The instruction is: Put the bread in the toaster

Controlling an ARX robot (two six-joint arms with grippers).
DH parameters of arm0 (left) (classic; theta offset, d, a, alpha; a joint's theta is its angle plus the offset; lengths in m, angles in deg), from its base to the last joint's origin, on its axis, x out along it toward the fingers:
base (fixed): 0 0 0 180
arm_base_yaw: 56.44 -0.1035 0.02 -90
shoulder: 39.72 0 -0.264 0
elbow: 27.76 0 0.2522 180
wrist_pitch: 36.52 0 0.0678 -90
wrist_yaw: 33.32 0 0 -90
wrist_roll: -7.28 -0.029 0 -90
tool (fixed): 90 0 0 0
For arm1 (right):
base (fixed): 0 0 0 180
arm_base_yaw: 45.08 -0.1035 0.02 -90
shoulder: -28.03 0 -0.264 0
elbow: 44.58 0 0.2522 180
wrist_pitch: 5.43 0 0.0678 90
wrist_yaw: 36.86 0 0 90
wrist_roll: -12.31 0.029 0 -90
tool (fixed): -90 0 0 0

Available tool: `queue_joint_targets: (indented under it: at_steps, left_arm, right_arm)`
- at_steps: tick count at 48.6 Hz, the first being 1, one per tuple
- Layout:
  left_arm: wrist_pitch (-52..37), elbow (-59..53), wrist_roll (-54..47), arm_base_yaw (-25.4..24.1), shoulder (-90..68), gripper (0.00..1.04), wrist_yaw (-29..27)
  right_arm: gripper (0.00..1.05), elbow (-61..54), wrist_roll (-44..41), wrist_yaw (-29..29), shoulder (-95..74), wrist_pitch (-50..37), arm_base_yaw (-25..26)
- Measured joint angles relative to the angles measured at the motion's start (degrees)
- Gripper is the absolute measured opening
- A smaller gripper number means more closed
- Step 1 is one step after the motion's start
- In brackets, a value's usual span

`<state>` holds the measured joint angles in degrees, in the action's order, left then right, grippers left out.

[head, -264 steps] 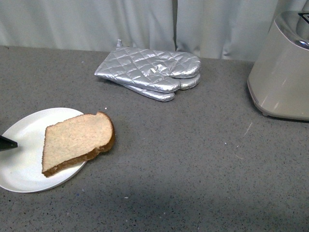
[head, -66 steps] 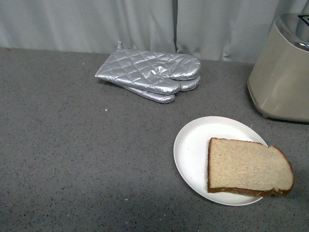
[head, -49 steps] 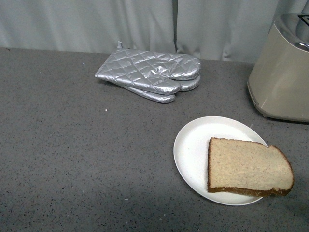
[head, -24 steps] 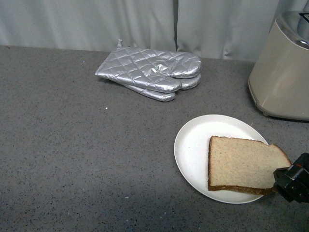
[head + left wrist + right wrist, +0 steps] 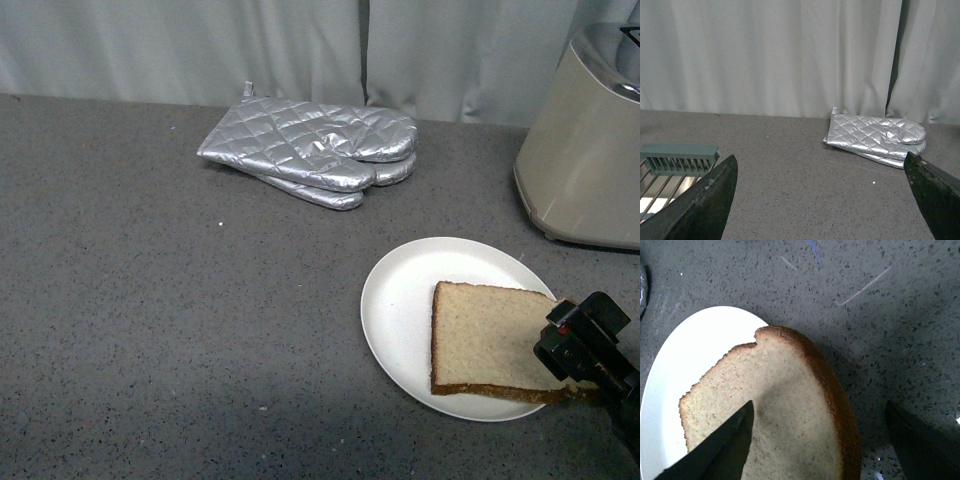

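The bread [image 5: 490, 338], a light brown slice with a darker crust, lies flat on a round white plate [image 5: 410, 300] at the front right of the grey counter. My right gripper [image 5: 582, 345] is open and hangs over the slice's rounded crust end. In the right wrist view the bread [image 5: 785, 410] lies between the open fingers, one finger [image 5: 722, 450] over the crumb, the other beyond the crust over the counter. The beige toaster [image 5: 585, 160] with a chrome top stands at the far right. My left gripper [image 5: 822, 200] is open and empty, away from the bread.
Silver quilted oven mitts [image 5: 315, 150] lie at the back centre, also shown in the left wrist view [image 5: 877, 140]. A grey wire rack [image 5: 675, 165] shows in the left wrist view. A pale curtain hangs behind the counter.
The plate with the bread went from the front left to the front right. My right gripper then came in from the lower right and now hangs over the slice's crust end.
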<state>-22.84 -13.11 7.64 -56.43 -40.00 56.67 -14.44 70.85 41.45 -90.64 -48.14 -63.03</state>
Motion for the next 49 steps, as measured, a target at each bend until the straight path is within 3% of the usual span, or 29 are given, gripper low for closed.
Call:
queue_joint_targets:
  at_steps: [15,18,31,41,49]
  left_arm:
    - [0.00,0.00,0.00,0.00,0.00,0.98,0.00]
    - [0.00,0.00,0.00,0.00,0.00,0.98,0.00]
    - [0.00,0.00,0.00,0.00,0.00,0.98,0.00]
    - [0.00,0.00,-0.02,0.00,0.00,0.98,0.00]
    - [0.00,0.00,0.00,0.00,0.00,0.98,0.00]
  right_arm:
    - [0.12,0.63,1.31,2.80,5.77,5.14,1.90]
    - [0.04,0.83,1.29,2.97,8.28,7.04,2.25]
    - [0.02,3.87,1.09,3.87,22.62,18.27,4.24]
    - [0.02,14.08,0.09,2.25,38.56,31.50,9.75]
    - [0.02,22.01,-0.55,-0.50,42.40,36.65,13.40]
